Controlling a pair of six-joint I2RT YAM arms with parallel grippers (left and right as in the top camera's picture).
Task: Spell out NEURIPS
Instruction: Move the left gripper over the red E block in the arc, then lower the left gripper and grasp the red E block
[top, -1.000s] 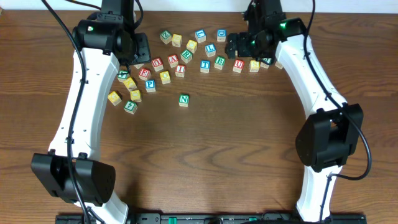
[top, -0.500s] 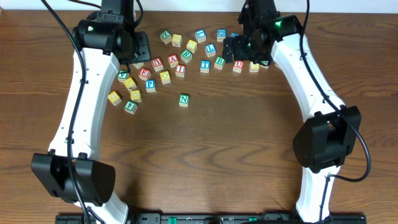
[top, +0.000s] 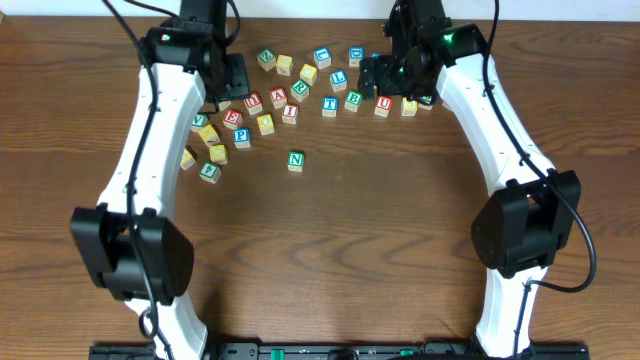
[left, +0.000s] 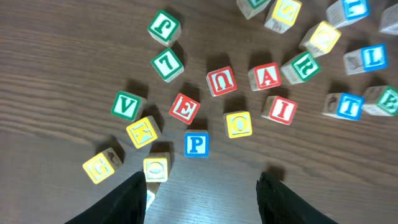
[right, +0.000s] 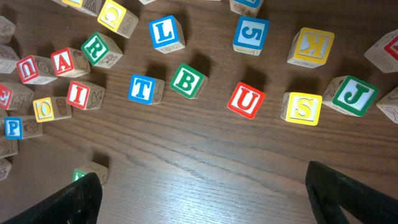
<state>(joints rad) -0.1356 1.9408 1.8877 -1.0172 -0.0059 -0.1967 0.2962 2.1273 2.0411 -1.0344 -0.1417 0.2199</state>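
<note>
Green N cube (top: 296, 160) apart, right fingers (right: 348, 193) spread near red U cube (right: 246, 100)

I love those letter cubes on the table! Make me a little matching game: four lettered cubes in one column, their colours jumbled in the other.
Cubes:
1. N cube
2. P cube
3. I cube
4. S cube

Colours:
a. red
b. yellow
c. green
d. blue

Pairs: 1-c, 2-d, 3-a, 4-b.
</note>
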